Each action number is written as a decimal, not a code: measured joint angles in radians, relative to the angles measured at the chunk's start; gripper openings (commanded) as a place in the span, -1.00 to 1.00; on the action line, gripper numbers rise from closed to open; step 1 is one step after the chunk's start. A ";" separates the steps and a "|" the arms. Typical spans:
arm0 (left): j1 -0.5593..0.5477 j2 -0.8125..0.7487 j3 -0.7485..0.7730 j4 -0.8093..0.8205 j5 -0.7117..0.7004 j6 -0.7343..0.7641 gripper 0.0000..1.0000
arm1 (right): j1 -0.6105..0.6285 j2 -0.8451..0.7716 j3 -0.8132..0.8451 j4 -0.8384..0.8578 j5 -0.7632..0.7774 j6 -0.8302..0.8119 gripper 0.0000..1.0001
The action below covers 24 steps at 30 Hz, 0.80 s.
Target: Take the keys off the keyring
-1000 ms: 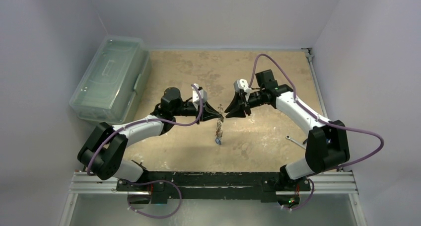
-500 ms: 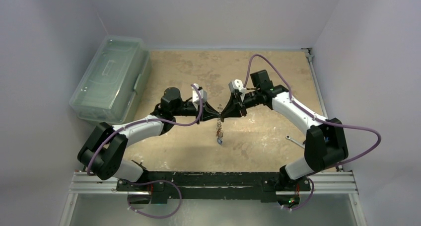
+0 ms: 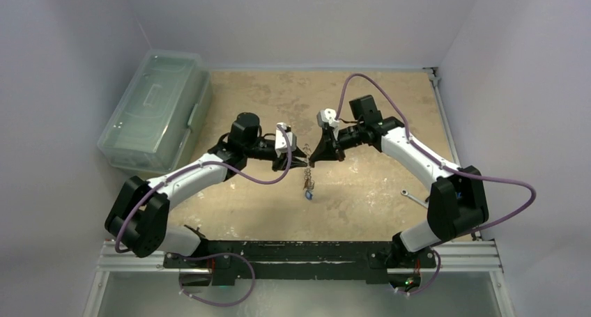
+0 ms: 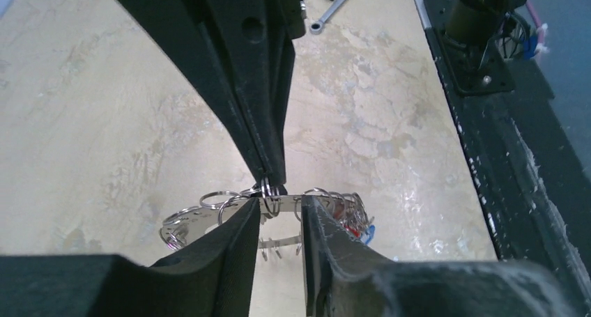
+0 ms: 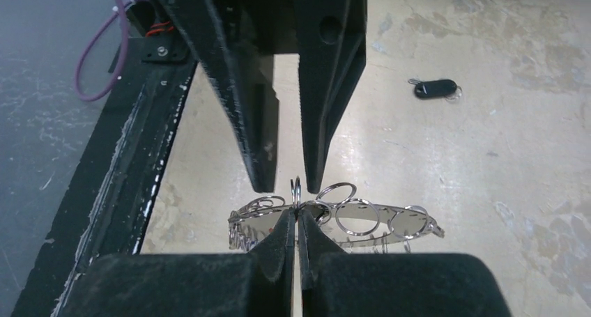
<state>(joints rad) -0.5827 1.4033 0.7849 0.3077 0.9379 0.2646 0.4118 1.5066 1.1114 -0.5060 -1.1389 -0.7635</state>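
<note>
Right gripper point(image 5: 296, 223) was seen clenched on a small split ring point(image 5: 295, 186) standing up from the rim of the keyring point(image 4: 192, 223), which was held in the air above the table point(image 3: 376, 108), its long axis laid crosswise to both sets of fingers, the keys point(image 3: 307, 187) dangling beneath. Left gripper point(image 4: 281, 223) was seen released, jaws parted to either side of that same pinch point with nothing grasped; any next grip was judged to lie straight ahead of it, just beside the right fingertips
</note>
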 measured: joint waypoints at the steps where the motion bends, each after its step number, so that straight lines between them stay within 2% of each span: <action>1: 0.000 -0.004 0.027 -0.071 -0.001 0.059 -0.39 | 0.000 0.000 0.005 -0.003 0.010 0.003 -1.00; 6: 0.000 -0.009 0.102 -0.310 -0.027 0.270 -0.37 | 0.019 0.000 0.009 -0.011 0.076 0.022 -1.00; 11: -0.010 -0.002 0.164 -0.461 -0.072 0.389 -0.40 | 0.056 0.000 0.009 -0.018 0.130 0.042 -1.00; 20: -0.088 0.013 0.226 -0.566 -0.157 0.464 -0.50 | 0.095 0.007 0.034 -0.042 0.188 0.076 -1.00; 24: -0.112 0.023 0.229 -0.578 -0.204 0.471 -0.64 | 0.099 0.007 0.035 -0.066 0.203 0.082 -1.00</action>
<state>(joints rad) -0.6949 1.4265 1.0138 -0.2699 0.7334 0.7353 0.5106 1.5139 1.1465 -0.5720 -0.9360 -0.6811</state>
